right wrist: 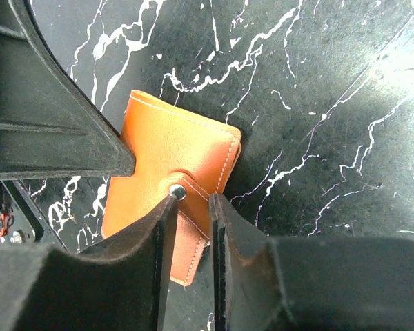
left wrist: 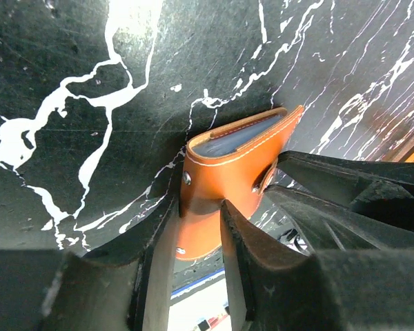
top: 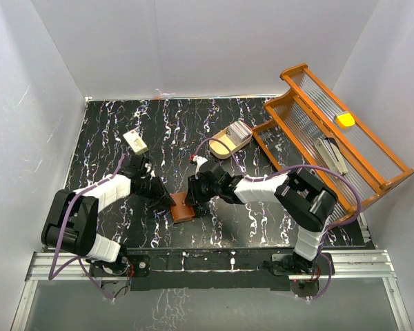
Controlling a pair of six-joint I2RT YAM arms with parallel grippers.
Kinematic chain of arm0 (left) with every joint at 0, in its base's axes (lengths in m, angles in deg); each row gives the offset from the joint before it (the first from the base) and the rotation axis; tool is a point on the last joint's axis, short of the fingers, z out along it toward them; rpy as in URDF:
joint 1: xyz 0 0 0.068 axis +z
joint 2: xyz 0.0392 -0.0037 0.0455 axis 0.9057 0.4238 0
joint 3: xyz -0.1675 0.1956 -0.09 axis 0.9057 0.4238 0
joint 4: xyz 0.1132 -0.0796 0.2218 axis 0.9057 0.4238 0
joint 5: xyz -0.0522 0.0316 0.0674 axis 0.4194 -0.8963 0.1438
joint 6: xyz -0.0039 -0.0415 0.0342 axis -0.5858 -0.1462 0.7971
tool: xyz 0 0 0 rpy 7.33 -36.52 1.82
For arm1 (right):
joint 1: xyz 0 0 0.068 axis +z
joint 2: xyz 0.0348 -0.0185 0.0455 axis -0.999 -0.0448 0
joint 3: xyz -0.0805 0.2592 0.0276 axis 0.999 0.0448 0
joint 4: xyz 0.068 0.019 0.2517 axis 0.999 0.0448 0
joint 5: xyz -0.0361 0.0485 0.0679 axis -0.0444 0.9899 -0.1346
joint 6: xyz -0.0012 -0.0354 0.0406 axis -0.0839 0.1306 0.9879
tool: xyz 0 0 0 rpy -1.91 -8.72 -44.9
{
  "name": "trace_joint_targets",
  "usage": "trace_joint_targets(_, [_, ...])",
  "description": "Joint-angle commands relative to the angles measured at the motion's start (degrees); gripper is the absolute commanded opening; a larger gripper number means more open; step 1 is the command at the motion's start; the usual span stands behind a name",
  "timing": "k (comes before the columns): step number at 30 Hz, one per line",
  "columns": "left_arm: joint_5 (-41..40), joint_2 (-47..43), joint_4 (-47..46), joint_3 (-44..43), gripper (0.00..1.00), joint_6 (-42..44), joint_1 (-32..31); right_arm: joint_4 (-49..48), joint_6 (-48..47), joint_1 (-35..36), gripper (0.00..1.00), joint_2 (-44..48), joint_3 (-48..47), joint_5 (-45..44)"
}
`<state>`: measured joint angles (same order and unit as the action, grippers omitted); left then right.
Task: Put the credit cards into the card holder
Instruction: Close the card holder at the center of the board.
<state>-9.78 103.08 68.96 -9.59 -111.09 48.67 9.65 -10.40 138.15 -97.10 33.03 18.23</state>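
Note:
The card holder (top: 183, 207) is a brown leather wallet, folded shut, lying on the black marbled table between my two grippers. In the left wrist view the card holder (left wrist: 234, 162) shows its grey-blue lining at the open edge, and my left gripper (left wrist: 196, 210) is partly open at its near end. In the right wrist view my right gripper (right wrist: 192, 201) is partly open at the snap strap of the card holder (right wrist: 169, 148), next to the metal stud (right wrist: 177, 191). The credit cards (top: 240, 129) are stacked in a beige oval tray (top: 221, 146) farther back.
A small cream block (top: 135, 141) lies at the back left. An orange rack (top: 345, 138) with a yellow piece (top: 345, 119) leans at the right. White walls enclose the table.

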Motion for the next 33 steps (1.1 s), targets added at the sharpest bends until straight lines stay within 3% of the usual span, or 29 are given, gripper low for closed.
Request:
trace_joint_targets(1, [1.18,-2.85,-0.05,-2.36,0.3,-1.15,-0.38,-0.53,1.31,0.7,0.27,2.86,-2.94,-0.35])
trace_joint_targets(7, [-0.49,-2.71,1.01,-2.69,0.33,-0.43,-0.38,2.31,0.62,0.7,0.32,5.73,-3.39,-2.77])
trace_joint_targets(14, [-0.33,-3.15,0.13,-1.92,0.35,-0.59,-0.45,2.7,0.74,0.7,0.28,4.8,-3.57,-2.78])
trace_joint_targets(22, [6.78,-2.4,-8.0,0.87,0.2,-3.67,-0.53,2.56,0.84,0.7,0.24,1.96,-4.72,-1.3])
trace_joint_targets(33, [3.98,0.76,-9.08,3.68,0.18,-2.61,-0.77,3.06,0.4,0.7,0.22,0.83,-3.88,0.4])
